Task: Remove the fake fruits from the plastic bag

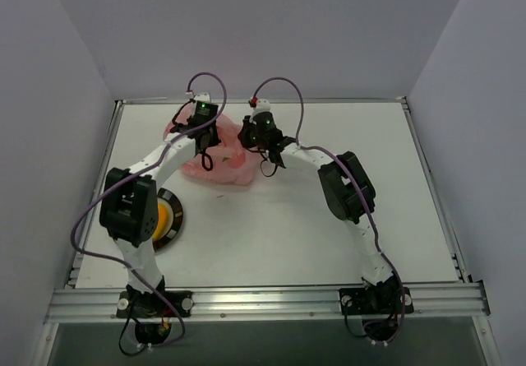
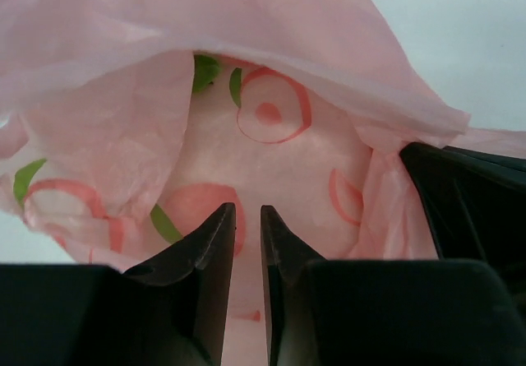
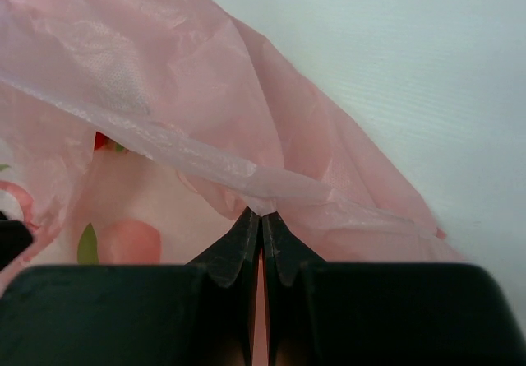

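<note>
The pink plastic bag (image 1: 220,162) lies crumpled at the back of the table, between both grippers. My right gripper (image 1: 250,141) is shut on the bag's rim (image 3: 261,201) and holds the mouth up. My left gripper (image 2: 247,210) reaches into the bag's mouth (image 2: 271,136), its jaws a narrow gap apart with nothing between them. A small red and green patch (image 3: 102,141) shows through the film; I cannot tell whether it is the strawberry or a print. A yellow-orange fruit (image 1: 163,215) lies on the dark plate (image 1: 174,226). The pinkish-red fruit is hidden.
The plate sits at the left, partly under my left arm's elbow (image 1: 129,208). My right gripper's black body (image 2: 472,210) shows close on the right in the left wrist view. White table (image 1: 329,234) with raised rails at its edges.
</note>
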`<state>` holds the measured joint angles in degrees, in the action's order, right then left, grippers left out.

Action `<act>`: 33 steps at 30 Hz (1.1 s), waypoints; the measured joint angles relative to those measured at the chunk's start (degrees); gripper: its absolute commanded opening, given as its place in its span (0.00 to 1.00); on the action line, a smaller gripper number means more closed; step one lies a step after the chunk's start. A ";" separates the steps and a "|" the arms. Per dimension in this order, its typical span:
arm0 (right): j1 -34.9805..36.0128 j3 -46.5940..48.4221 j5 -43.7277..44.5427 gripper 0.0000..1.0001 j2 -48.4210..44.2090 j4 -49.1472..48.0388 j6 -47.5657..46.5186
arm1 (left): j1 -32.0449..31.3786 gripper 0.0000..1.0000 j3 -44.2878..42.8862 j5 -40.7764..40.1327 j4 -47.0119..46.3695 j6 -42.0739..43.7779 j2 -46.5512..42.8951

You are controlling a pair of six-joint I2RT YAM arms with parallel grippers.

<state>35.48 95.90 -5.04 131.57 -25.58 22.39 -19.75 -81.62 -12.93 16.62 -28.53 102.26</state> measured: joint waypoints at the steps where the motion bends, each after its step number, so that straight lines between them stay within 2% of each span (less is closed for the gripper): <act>1: -0.33 0.11 0.11 0.00 0.00 -0.13 0.52 | 0.00 0.18 -1.99 0.24 0.28 0.66 2.32; 4: -1.07 0.85 0.11 0.00 0.00 -0.42 2.03 | 0.17 0.25 -8.57 0.87 1.11 2.51 8.96; 5: -1.36 1.14 0.09 0.00 -0.02 -0.50 2.36 | 0.22 0.31 -10.40 0.90 1.33 2.93 10.78; 6: -1.44 1.42 0.11 0.00 0.00 -0.70 2.82 | 0.33 0.44 -12.37 0.90 1.53 3.43 12.57; 9: -1.86 2.27 0.02 0.00 -0.02 -1.03 3.61 | 0.74 0.60 -17.79 0.63 2.10 4.98 17.38; 12: -2.03 2.89 -0.57 0.00 0.00 -1.14 4.20 | 1.42 0.71 -21.66 0.52 1.99 6.43 21.14; 13: -2.03 3.06 -0.83 0.00 0.00 -1.18 4.35 | 1.62 0.81 -22.49 0.42 1.95 7.02 22.08; 16: -2.03 3.58 -1.81 0.00 0.02 -1.18 4.59 | 2.19 0.96 -24.15 0.09 1.25 8.83 24.22; 17: -2.03 3.76 -2.12 0.00 0.07 -1.20 4.59 | 2.23 0.98 -24.59 -0.20 0.79 9.79 24.74; 19: -2.03 4.09 -2.97 0.00 0.22 -1.22 4.61 | 2.34 0.94 -25.49 -0.87 -0.35 11.10 25.55; 24: -2.03 4.63 -4.94 0.00 1.03 -1.46 4.59 | 2.43 0.94 -29.62 -1.90 -4.44 14.88 29.11; 30: -2.21 4.70 -6.47 0.00 3.13 -2.47 4.50 | 2.56 0.94 -41.11 0.09 -6.64 17.40 39.39; 32: -2.19 4.68 -7.02 0.00 3.74 -2.38 4.26 | 2.58 1.00 -43.43 0.59 -6.86 17.59 42.07; 33: -2.19 4.68 -7.30 0.00 3.96 -2.38 4.13 | 2.60 0.88 -43.85 0.79 -6.84 17.70 42.93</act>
<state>33.30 100.57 -12.34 135.52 -27.97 26.52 -17.15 -125.47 -12.14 9.78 -10.83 145.18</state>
